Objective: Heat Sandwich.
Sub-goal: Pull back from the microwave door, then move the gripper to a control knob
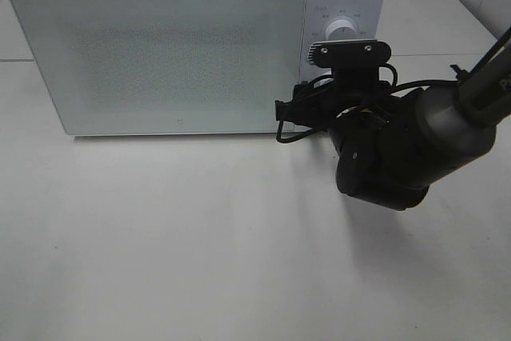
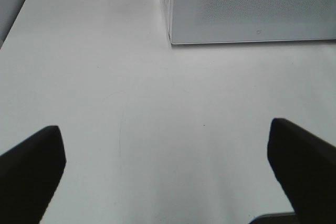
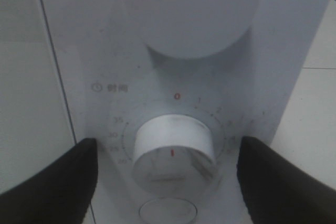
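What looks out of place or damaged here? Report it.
Nothing stands out. The microwave sits flat on the table, door shut; no spills show. The right end effector brackets the timer knob. The sandwich is not in view.

High view down on microwave (image 1: 160, 53) and table (image 1: 200, 261); left wrist low over table, right near timer dial (image 3: 173, 153)

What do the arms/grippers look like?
Right arm: matte black rounded housings, grey link, black cables looped at the wrist, black camera bracket with two screws. Left gripper and right gripper: plain black blunt fingers.
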Available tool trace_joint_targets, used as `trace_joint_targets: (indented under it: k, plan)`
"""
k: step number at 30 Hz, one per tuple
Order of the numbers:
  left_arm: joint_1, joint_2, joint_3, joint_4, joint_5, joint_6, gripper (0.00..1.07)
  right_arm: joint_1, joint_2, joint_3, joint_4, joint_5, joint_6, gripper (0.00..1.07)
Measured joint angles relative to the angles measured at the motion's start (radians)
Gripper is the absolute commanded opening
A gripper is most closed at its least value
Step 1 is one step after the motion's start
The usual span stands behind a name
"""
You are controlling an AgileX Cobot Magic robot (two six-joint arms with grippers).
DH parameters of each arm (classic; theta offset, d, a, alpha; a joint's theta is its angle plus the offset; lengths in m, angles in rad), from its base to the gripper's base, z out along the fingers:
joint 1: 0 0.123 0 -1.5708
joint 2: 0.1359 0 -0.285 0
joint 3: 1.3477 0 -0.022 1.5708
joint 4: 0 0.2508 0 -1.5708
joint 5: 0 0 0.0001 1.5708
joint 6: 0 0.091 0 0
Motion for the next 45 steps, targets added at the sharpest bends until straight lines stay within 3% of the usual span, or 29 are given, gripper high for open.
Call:
trace_joint_targets:
  k: [4, 5, 7, 8, 10, 15, 33, 38, 45]
  plan:
    - [0.0, 0.0, 0.0, 0.0, 0.0, 0.0, 1.04, 0.0, 0.0, 0.0, 0.0, -0.008, -0.001, 0.55]
    - [0.0, 0.0, 0.0, 0.0, 0.0, 0.0, 1.04, 0.0, 0.0, 0.0, 0.0, -0.008, -0.001, 0.45]
    - [0.0, 0.0, 0.0, 0.0, 0.0, 0.0, 1.04, 0.0, 0.0, 0.0, 0.001, -0.014, -0.001, 0.33]
    - [0.0, 0.0, 0.0, 0.0, 0.0, 0.0, 1.04, 0.0, 0.0, 0.0, 0.001, -0.014, -0.001, 0.33]
    - [0.0, 0.0, 0.0, 0.0, 0.0, 0.0, 1.04, 0.0, 0.0, 0.0, 0.004, -0.019, -0.001, 0.18]
    - [0.0, 0.0, 0.0, 0.0, 0.0, 0.0, 1.04, 0.0, 0.002, 0.0, 0.004, -0.022, -0.001, 0.06]
    - [0.0, 0.0, 0.0, 0.0, 0.0, 0.0, 1.04, 0.0, 0.002, 0.0, 0.004, -0.023, 0.043, 0.05]
    - [0.0, 0.0, 0.0, 0.0, 0.0, 0.0, 1.04, 0.0, 0.002, 0.0, -0.001, -0.024, 0.19, 0.05]
    - [0.0, 0.0, 0.0, 0.0, 0.0, 0.0, 1.04, 0.0, 0.002, 0.008, -0.012, -0.033, 0.579, 0.05]
